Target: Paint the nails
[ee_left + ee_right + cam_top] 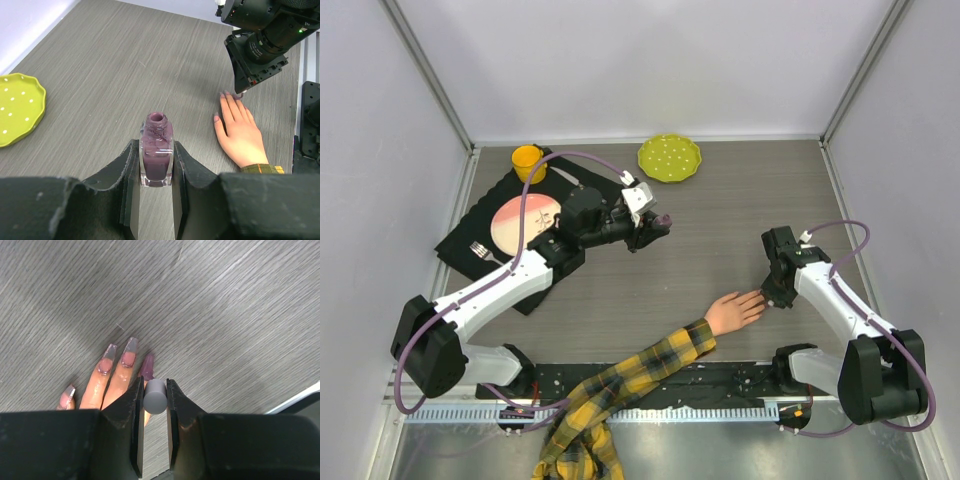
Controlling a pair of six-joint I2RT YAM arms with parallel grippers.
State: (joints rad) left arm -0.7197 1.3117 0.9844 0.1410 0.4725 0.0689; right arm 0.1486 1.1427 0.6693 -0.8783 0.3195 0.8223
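Note:
The mannequin hand [735, 310] lies palm down on the table, its yellow-and-black plaid sleeve [650, 365] running to the near edge. My right gripper [775, 295] is over the fingertips, shut on the grey brush cap [155, 396]. The nails show in the right wrist view: one is purple [147, 367] just beyond the cap, and two beside it [130, 351] have greyish tips with pink patches. The brush itself is hidden. My left gripper [655, 225] is shut on the uncapped purple polish bottle [156, 150], held upright left of the hand [240, 135].
A yellow-green dotted plate [670, 158] sits at the back middle. A black mat [470, 225] at the left holds a pink plate [525, 222], a fork [480, 250] and a yellow cup [528, 160]. Walls enclose the table on three sides.

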